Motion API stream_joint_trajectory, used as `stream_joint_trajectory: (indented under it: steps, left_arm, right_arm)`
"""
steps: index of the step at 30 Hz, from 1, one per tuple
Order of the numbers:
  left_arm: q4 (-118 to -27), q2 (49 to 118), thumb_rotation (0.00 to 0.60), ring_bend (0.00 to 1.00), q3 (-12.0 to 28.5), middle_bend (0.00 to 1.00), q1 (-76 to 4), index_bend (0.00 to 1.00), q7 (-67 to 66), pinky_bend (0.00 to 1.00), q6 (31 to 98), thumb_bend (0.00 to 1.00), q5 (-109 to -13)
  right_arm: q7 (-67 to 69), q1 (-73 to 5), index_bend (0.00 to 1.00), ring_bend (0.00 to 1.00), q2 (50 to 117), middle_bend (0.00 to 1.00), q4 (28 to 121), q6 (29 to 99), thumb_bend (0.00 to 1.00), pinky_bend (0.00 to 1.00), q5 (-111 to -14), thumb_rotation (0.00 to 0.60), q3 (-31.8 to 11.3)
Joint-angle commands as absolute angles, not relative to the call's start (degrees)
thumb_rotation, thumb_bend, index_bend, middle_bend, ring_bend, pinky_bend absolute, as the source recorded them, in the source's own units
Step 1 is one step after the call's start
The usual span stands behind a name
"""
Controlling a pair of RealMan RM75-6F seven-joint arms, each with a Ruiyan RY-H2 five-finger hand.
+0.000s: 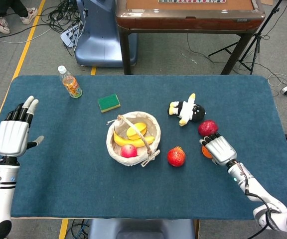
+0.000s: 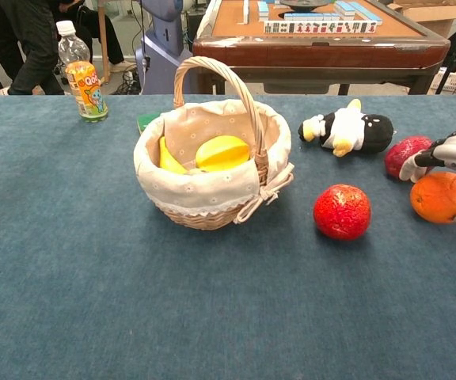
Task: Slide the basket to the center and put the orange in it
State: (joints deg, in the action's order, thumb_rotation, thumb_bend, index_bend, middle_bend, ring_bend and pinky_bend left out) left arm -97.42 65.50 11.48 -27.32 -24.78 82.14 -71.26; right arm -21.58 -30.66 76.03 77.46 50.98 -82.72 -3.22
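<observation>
While right hand (image 1: 218, 150) fingers cup round orange (image 2: 442, 197), woven basket (image 1: 133, 138), left hand (image 1: 13, 136) spread.

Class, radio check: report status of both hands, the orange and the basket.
Right hand over the orange, grip not confirmed. Left hand open, clear of the table's left edge. Basket centered, holding fruit. Red fruit lies between orange and basket.

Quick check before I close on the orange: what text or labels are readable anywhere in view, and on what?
"Qoo", partly legible, on the orange label of the drink bottle at the table's far left; the smaller print below it is too blurred to read.
Mahjong tiles on the brown table behind: marks visible, too small to read.
Nothing readable on the basket, the orange, the plush penguin or either hand.
</observation>
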Motion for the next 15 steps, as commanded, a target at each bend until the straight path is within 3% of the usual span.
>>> stream_joint_trajectory:
  steps: [1,7,15]
  left_arm:
    - [-97.33,65.43,0.6,0.13,11.62,0.06,-27.12,0.0,-24.68,0.26,82.08,0.11,-71.3]
    - [-96.95,65.07,0.6,0.13,11.93,0.06,-26.69,0.0,-24.66,0.26,81.76,0.11,-71.2]
    - [-97.15,63.4,0.6,0.13,11.38,0.06,-26.11,0.0,-25.86,0.26,80.14,0.11,-70.72]
  right_arm:
    - [-20.75,-30.63,0.4,0.3,76.36,0.37,76.97,52.13,0.25,0.32,-83.76,0.6,-2.66]
    - [-16.08,-30.41,0.53,0.42,74.11,0.45,80.51,55.54,0.3,0.51,-85.25,0.6,-3.18]
    - [-10.92,-32.96,0.53,0.44,68.69,0.45,89.82,57.49,0.3,0.53,-84.36,0.6,-8.1]
